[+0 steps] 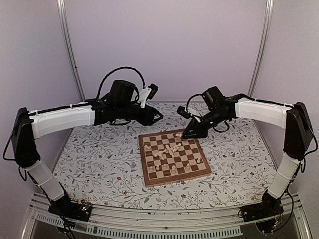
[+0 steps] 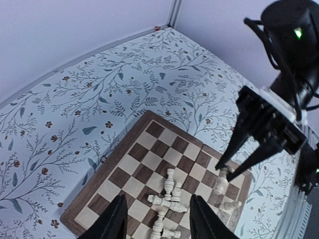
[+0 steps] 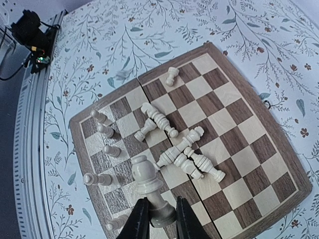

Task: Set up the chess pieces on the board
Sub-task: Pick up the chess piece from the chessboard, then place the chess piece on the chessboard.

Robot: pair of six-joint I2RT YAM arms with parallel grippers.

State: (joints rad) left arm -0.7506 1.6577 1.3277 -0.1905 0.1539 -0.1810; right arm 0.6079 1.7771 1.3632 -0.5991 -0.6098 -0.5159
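The board (image 1: 145, 164) lies on the floral cloth between both arms. My right gripper (image 3: 158, 221) is shut on one cream chess piece (image 3: 147, 181), pinching its stem just above the base, over the board's right side. The left wrist view shows that gripper (image 2: 224, 172) with the piece (image 2: 221, 185) under its tips. Several chess pieces (image 3: 184, 149) lie toppled in a heap mid-board. A few pawns (image 3: 112, 151) stand along one edge of the board (image 3: 234, 129). My left gripper (image 2: 158, 214) hangs open above the heap (image 2: 169, 199), holding nothing.
One piece (image 3: 171, 76) lies on its side apart from the heap, near the board's edge. The floral tablecloth (image 1: 99, 154) surrounds the board, and grey walls close in the back and sides. A metal rail (image 1: 164, 219) runs along the near edge.
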